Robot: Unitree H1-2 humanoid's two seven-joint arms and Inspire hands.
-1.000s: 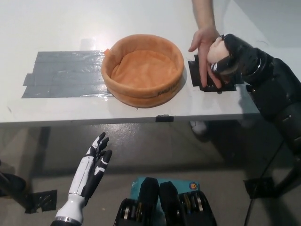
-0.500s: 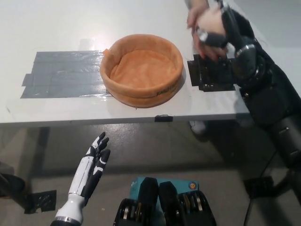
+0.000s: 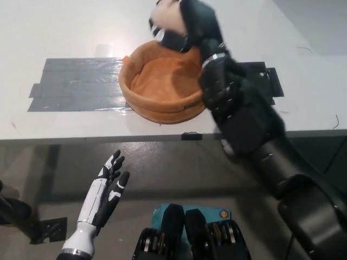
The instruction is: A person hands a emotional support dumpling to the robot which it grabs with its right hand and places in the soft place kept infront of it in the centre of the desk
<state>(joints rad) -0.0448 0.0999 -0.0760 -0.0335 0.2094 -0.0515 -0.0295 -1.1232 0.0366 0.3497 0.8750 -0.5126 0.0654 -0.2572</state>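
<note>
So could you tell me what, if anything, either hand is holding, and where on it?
The right hand holds the pale dumpling, fingers wrapped around its side, above the orange basket. The left hand holds nothing.

Single view only: head camera, mounted high on robot, looking steeply down and slightly forward. No second view, so no overlap to report. Upper half of frame: white desk (image 3: 65, 27), near edge running across middle, orange soft basket (image 3: 142, 100) just left of centre, grey tape patch (image 3: 76, 84) at left. Lower half: dark floor below desk edge. White left hand (image 3: 105, 189) at lower left; black right arm (image 3: 255, 135) close to lens, filling right side.
</note>
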